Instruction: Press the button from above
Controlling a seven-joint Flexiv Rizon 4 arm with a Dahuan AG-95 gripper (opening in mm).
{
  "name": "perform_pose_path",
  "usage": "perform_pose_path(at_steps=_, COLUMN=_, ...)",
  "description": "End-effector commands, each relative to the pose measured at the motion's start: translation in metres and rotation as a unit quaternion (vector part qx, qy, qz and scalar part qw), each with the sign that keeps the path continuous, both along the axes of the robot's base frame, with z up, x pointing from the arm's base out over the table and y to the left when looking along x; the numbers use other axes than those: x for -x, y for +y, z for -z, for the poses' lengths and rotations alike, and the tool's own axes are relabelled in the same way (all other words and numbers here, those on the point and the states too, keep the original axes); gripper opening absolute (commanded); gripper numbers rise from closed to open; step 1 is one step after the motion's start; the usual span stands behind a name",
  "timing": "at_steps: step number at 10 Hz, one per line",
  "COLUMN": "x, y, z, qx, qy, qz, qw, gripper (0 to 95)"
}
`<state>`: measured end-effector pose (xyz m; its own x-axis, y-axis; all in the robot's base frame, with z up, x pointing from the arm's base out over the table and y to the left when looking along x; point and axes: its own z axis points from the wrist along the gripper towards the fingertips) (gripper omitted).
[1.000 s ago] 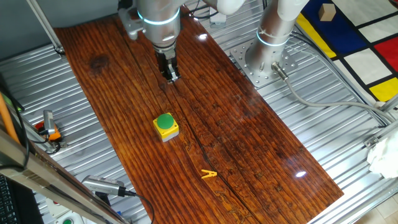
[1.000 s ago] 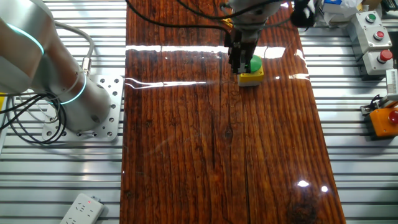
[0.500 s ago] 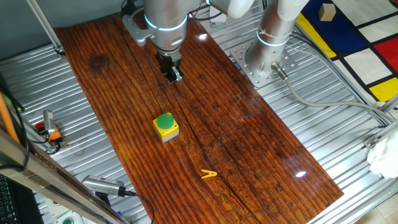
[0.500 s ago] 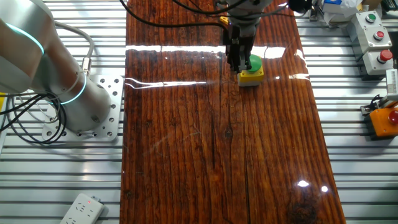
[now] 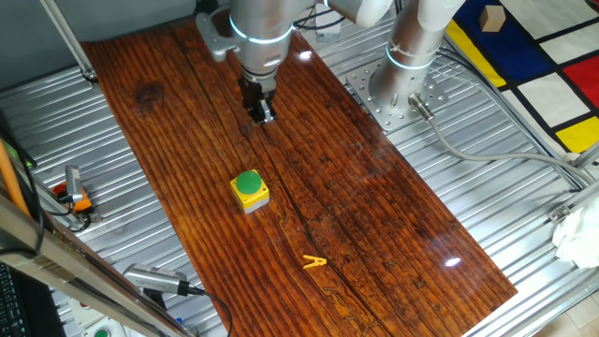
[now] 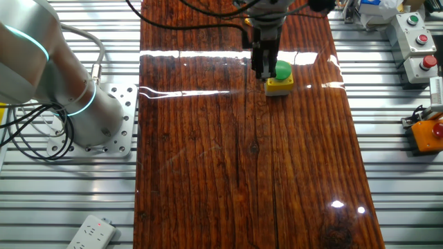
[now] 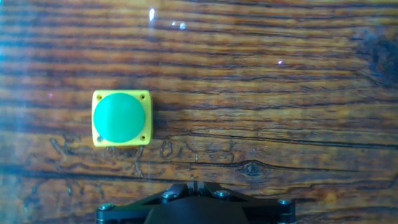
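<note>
The button (image 5: 248, 183) is a green dome in a yellow square box on the dark wooden tabletop (image 5: 356, 187). It also shows in the other fixed view (image 6: 282, 70) and in the hand view (image 7: 119, 117), left of centre. My gripper (image 5: 262, 114) hangs above the wood, well behind the button in one fixed view. In the other fixed view the gripper (image 6: 263, 72) stands just left of the button and partly covers it. In the hand view the fingertips (image 7: 194, 182) meet with only a thin seam between them, and they hold nothing.
A thin yellow clothespin (image 5: 314, 262) lies near the front of the tabletop. The arm's base (image 5: 398, 89) stands on the metal table at the right. Other button boxes (image 6: 412, 29), an orange box (image 6: 428, 135) and a power strip (image 6: 90, 232) lie off the wood.
The arm has shifted a little to the right in one fixed view and a little to the left in the other. The fingertips stay above the wood. The button has not moved.
</note>
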<state>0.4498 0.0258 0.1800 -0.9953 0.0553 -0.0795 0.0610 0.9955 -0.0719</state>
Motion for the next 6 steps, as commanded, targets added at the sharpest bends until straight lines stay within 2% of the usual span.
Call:
perform_pose_path(at_steps=1, x=-0.001, y=0.0009, z=0.0001, qx=-0.028, qy=0.003, qz=0.034, qw=0.999, gripper=0.0)
perform_pose_path(at_steps=6, x=-0.001, y=0.0009, z=0.0001, qx=-0.032, qy=0.001, qz=0.034, qw=0.9989, gripper=0.0)
